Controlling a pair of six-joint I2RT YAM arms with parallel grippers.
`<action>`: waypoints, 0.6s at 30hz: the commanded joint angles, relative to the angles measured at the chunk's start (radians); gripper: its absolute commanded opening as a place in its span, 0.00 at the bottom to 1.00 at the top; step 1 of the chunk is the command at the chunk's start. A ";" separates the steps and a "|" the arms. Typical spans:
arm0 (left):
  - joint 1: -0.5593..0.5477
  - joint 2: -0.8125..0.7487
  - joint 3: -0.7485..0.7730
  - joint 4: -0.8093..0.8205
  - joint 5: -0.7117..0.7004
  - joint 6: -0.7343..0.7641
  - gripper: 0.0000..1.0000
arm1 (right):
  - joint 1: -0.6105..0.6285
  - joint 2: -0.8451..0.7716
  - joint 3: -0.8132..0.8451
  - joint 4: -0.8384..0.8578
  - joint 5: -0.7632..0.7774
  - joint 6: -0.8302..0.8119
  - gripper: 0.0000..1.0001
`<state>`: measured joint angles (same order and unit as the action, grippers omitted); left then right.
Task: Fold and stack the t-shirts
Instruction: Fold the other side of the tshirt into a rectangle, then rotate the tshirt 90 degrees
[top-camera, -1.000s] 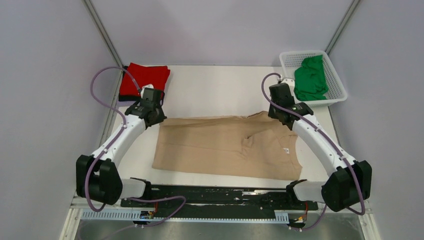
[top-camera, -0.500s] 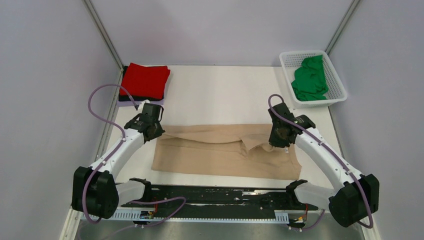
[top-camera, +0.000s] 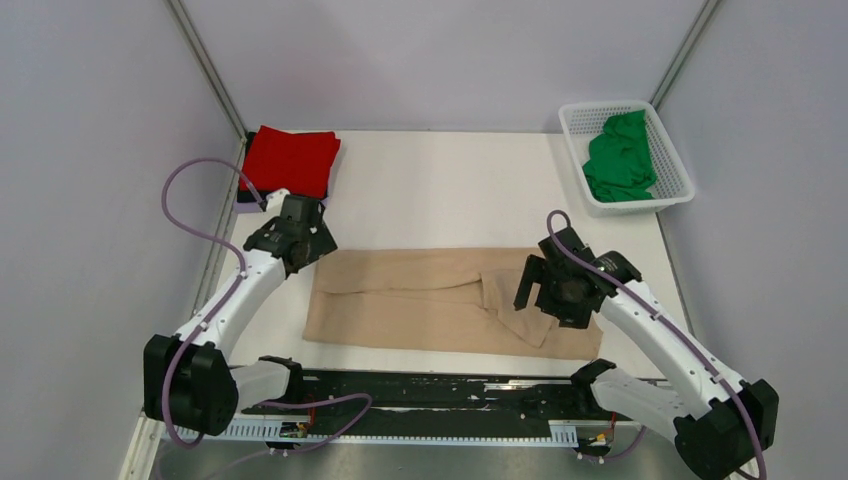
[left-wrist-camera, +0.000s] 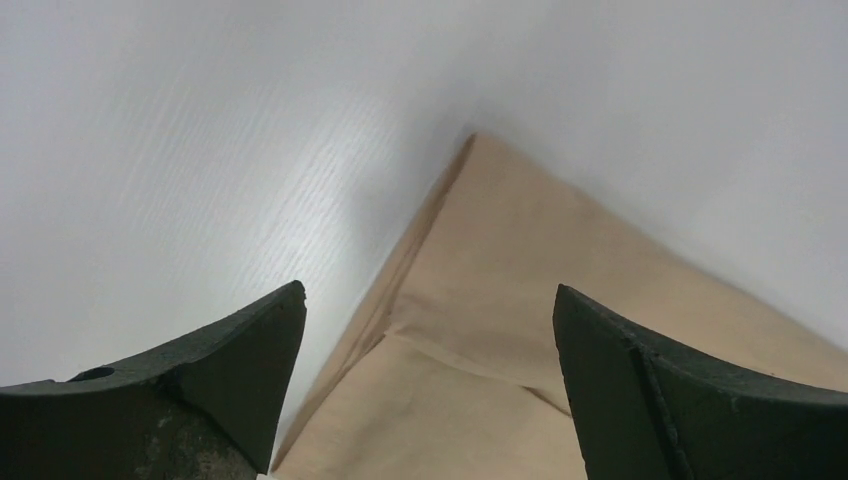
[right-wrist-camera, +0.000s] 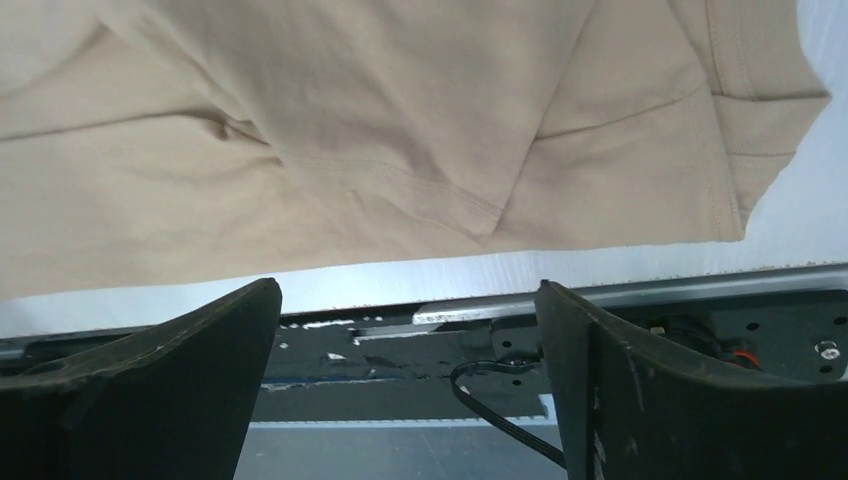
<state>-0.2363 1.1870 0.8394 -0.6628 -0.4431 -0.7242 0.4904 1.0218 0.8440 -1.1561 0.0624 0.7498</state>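
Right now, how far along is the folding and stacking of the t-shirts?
Done: a red t-shirt lies folded at the far left corner. In hand: the beige t-shirt is folded lengthwise into a long band, both the left gripper and right gripper open above its ends; it needs further folds and stacking. Left: the green t-shirt, crumpled in the white basket.

Open table (top-camera: 440, 185) behind beige shirt (top-camera: 420, 300)

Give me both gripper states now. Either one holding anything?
Left gripper: open, holding nothing, above a corner of the tan shirt.
Right gripper: open, holding nothing, above the shirt's near edge.
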 joint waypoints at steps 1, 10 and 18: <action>-0.004 0.026 0.103 0.071 0.176 0.033 1.00 | 0.000 -0.055 0.066 0.035 0.093 0.119 1.00; -0.040 0.304 0.038 0.506 0.886 0.110 1.00 | -0.053 -0.078 -0.236 0.321 -0.064 0.339 1.00; -0.051 0.440 -0.014 0.449 0.871 0.154 1.00 | -0.195 0.025 -0.365 0.569 -0.031 0.284 1.00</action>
<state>-0.2867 1.6272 0.8673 -0.2218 0.4080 -0.6147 0.3748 0.9806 0.5030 -0.8032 0.0368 1.0424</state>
